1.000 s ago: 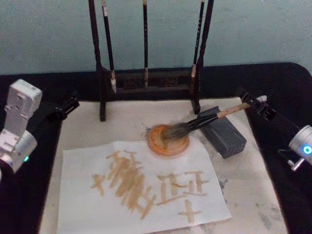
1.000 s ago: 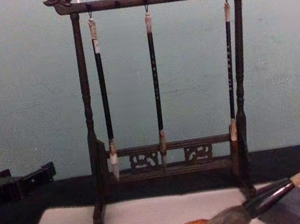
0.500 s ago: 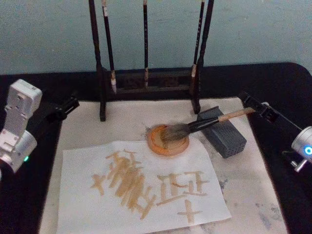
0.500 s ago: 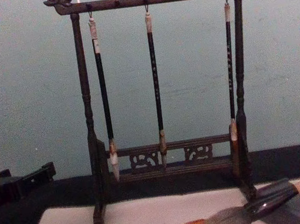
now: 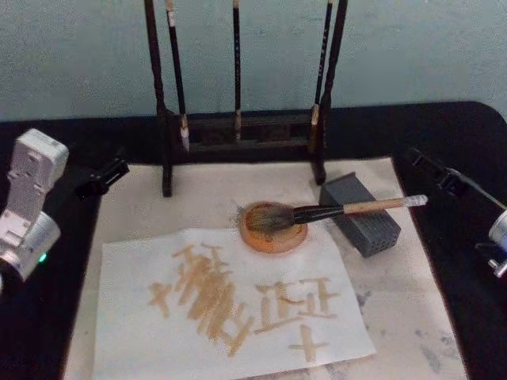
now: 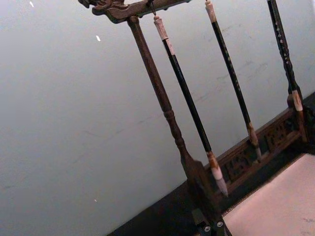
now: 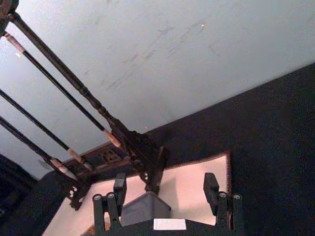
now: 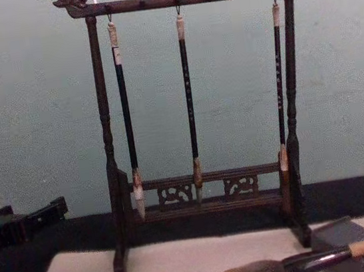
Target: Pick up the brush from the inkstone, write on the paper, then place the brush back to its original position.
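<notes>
- I see the brush point(image 5: 333, 211) lying down again: its bristles rest in the round orange-brown inkstone point(image 5: 272, 228) and its pale handle lies across the top of the grey block point(image 5: 362, 214), with the white end pointing towards my right arm.
- Nothing is holding it. My right pincer point(image 5: 438, 176) sits just past the handle's end, over the dark tabletop point(image 5: 463, 134), clear of the brush. From the right wrist camera its two fingers point(image 7: 119, 189) are spread wide with nothing between them.
- The paper point(image 5: 230, 305) lies flat on the pale mat point(image 5: 400, 313), in front of the inkstone and touching its near edge. It carries tan strokes: a dense cluster on the left half and a few cross-shaped characters on the right half.
- My left pincer point(image 5: 101, 177) is parked over the dark tabletop beside the mat's far left corner, well apart from the brush. Its fingers are spread wide.
- The wooden rack point(image 8: 194, 127) stands behind the inkstone with its three thin brushes hanging from it.
- My judgement: pick-up, writing and return all look finished, since the paper is marked and the brush rests on the inkstone unheld. What seems left is only to pull the right arm back, clear of the handle.
</notes>
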Robot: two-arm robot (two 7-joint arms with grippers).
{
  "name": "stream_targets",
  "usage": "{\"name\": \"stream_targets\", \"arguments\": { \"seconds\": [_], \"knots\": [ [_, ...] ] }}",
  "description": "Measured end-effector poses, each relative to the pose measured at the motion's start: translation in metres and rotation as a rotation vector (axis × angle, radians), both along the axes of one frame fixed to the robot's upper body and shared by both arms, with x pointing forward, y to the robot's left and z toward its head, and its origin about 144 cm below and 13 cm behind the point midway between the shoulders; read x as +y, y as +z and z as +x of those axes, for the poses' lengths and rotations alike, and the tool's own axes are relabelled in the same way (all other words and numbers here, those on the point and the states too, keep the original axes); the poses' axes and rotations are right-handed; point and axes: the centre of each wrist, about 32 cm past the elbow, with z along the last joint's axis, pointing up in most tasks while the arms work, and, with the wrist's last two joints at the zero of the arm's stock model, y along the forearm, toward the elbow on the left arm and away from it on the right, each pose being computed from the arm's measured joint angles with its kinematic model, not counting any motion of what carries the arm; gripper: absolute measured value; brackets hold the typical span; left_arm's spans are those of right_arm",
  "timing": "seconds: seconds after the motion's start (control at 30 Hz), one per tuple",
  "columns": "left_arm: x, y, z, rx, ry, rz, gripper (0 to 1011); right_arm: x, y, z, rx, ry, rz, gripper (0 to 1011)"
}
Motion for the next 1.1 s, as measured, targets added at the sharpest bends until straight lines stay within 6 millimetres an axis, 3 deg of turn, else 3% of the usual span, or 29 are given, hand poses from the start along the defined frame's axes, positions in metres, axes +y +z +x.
{"name": "stream_targets", "arguments": {
  "seconds": [0.43, 1.1],
  "knots": [
    [0.0, 0.0, 0.0, 0.0, 0.0, 0.0, 1002, -0.008, 0.002, -0.002, -0.015, -0.02, -0.021, 1008],
    [0.0, 0.0, 0.0, 0.0, 0.0, 0.0, 1002, -0.017, 0.025, -0.022, -0.134, -0.041, -0.214, 1008]
  ]
}}
